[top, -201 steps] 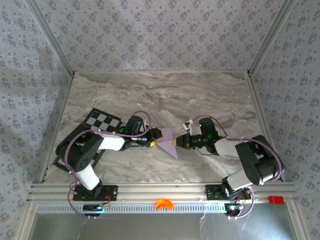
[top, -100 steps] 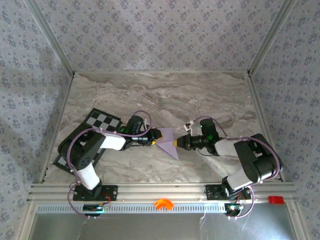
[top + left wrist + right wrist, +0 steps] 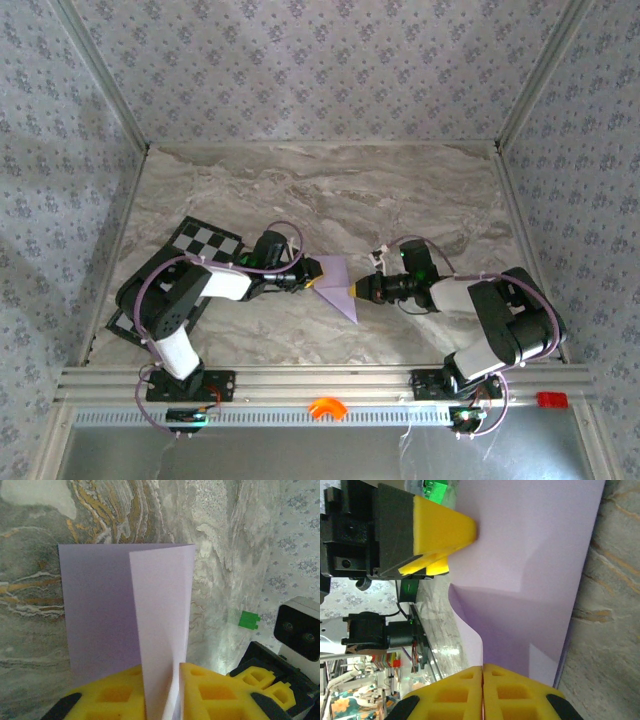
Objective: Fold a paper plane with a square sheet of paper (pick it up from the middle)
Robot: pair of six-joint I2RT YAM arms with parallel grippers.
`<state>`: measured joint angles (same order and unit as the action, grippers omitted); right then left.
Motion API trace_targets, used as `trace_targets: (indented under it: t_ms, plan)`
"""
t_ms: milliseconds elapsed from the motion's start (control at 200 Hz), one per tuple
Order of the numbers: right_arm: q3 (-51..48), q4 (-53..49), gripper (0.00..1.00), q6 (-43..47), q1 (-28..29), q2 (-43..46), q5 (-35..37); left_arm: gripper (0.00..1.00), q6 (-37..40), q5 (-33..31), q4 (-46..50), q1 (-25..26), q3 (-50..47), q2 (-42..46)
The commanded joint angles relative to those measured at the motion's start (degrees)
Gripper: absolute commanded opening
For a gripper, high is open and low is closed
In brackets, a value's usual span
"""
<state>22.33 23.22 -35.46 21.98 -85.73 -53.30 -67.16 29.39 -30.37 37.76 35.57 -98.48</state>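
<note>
Already done: seemingly nose corners folded in and one centre crease; square sheet of paper (image 3: 100,610) doubled along it, one half raised as a flap off the other, far corners square.
Left pincer (image 3: 161,672): narrowed to a slim gap, raised flap running between the yellow pads (image 3: 115,695); cannot tell whether clamped on it or just short of it.
Right pincer (image 3: 482,672): closed flat, sheet's near edge nipped in the seam.
Sheet's place: spans the gap between both pincers, straight ahead of each one's tip, the left pincer meeting it opposite the right pincer.
Green patch (image 3: 248,619): on the right arm, beside the right pincer, no part in the folding.
Left to do: by the look of it, only the wing folds; sharp point already at the front end.
Progress: well along, earlier folds already made.
</note>
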Motion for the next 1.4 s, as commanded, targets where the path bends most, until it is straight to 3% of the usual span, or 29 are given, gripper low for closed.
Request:
trace_targets:
  t_ms: [0, 120, 170, 370, 570, 860, 1054, 1224, 1364, 1394]
  plan:
    - [0.9, -3.9, 0.1, 3.0, -0.4, -0.6, 1.6, 0.18, 0.0, 1.0, -2.5, -0.3, 0.4, -0.5]
    - [1.6, -7.3, 0.13, 4.5, -0.3, 0.3, 2.8, 0.14, -0.7, 0.6, -3.8, -0.2, 0.1, -0.9]
    - [1.7, -9.1, 0.19, 5.2, 0.0, 1.5, 4.1, 0.12, -1.4, 0.7, -4.6, -0.2, -0.1, -1.1]
    - [2.2, -18.5, 0.36, 8.5, 0.6, 9.8, 14.6, 0.08, -2.6, -2.6, -5.7, 1.2, -0.6, -0.2]
    - [3.9, -28.5, 0.43, 13.3, 1.0, 19.0, 24.8, 0.06, -4.2, -5.4, -7.1, 3.1, -1.4, -0.2]
    - [4.0, -32.0, 0.54, 12.3, 0.7, 27.7, 32.9, 0.05, -5.1, -10.6, -5.8, 4.2, -4.8, 4.6]
    - [4.1, -31.3, 0.57, 10.7, 0.5, 30.0, 34.5, 0.05, -5.3, -12.7, -4.1, 5.2, -5.8, 7.2]
    - [4.0, -30.9, 0.71, 7.7, -0.2, 31.7, 35.6, 0.05, -5.5, -14.5, -3.5, 6.1, -6.5, 8.6]
    - [2.4, -29.7, 0.99, 5.8, -1.7, 33.0, 31.8, 0.06, -5.5, -15.5, -3.3, 6.2, -7.0, 9.7]
    - [2.1, -29.3, 1.0, 5.2, -2.1, 33.2, 31.4, 0.06, -5.5, -15.3, -3.2, 6.2, -6.9, 9.8]
